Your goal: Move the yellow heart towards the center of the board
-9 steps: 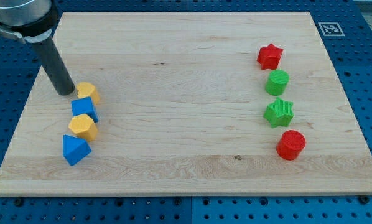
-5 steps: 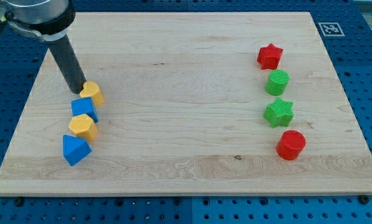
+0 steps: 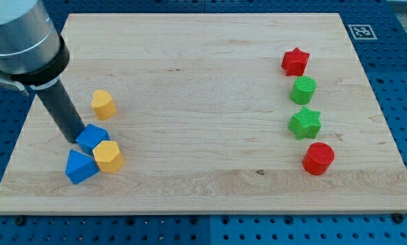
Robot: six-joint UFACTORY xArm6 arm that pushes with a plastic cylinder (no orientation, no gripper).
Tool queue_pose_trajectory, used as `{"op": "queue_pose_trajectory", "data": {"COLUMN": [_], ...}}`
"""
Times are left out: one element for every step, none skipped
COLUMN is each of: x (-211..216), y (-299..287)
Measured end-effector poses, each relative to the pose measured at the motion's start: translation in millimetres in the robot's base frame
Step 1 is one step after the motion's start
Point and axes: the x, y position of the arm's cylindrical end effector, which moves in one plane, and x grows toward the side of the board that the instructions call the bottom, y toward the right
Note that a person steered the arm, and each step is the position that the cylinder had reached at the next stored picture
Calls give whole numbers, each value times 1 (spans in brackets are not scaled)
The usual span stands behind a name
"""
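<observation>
The yellow heart (image 3: 103,103) lies on the wooden board (image 3: 203,47) at the view's left, apart from the other blocks. My tip (image 3: 73,139) is below and left of the heart, not touching it. The tip is pressed against the left side of a blue block (image 3: 92,138). A second yellow block (image 3: 109,156), roughly hexagonal, touches that blue block's lower right. Another blue block (image 3: 80,165) sits just below the tip.
At the view's right a column runs top to bottom: red star (image 3: 295,61), green cylinder (image 3: 303,90), green star (image 3: 305,123), red cylinder (image 3: 318,158). A black and white marker (image 3: 361,30) sits by the board's top right corner.
My tip has moved down from beside the yellow heart to the blue block. The heart has shifted slightly right. The blue block and the second yellow block have been pushed down and right.
</observation>
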Motion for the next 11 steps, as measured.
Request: {"op": "queue_pose_trajectory", "data": {"x": [-12, -36, -47, -47, -46, -47, -61, -62, -62, -62, -66], "y": [-2, -15, -8, 16, 46, 63, 62, 62, 64, 93, 105]}}
